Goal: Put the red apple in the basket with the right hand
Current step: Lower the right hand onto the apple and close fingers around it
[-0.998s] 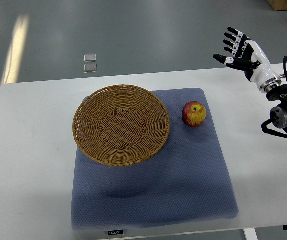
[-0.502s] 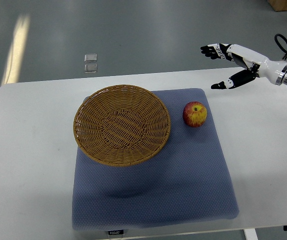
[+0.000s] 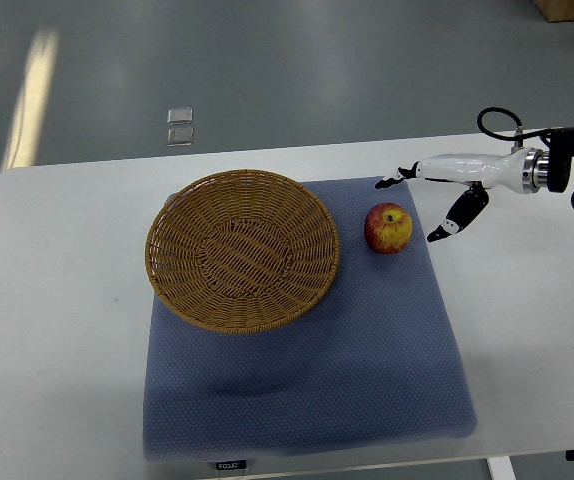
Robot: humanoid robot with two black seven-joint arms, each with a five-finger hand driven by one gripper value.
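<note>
- The right hand [image 3: 437, 190] has dropped from above the table's far edge to just right of the red apple [image 3: 389, 228], fingers spread, thumb hanging, holding nothing.
- The apple, unmoved, sits on the blue mat [image 3: 307, 370], just right of the basket [image 3: 242, 250] and not touching it.
- The mat, dimpled cloth, lies on a smooth white table [image 3: 57, 330] over grey glossy floor [image 3: 267, 70].
- The basket is round, shallow, brown woven wicker.
</note>
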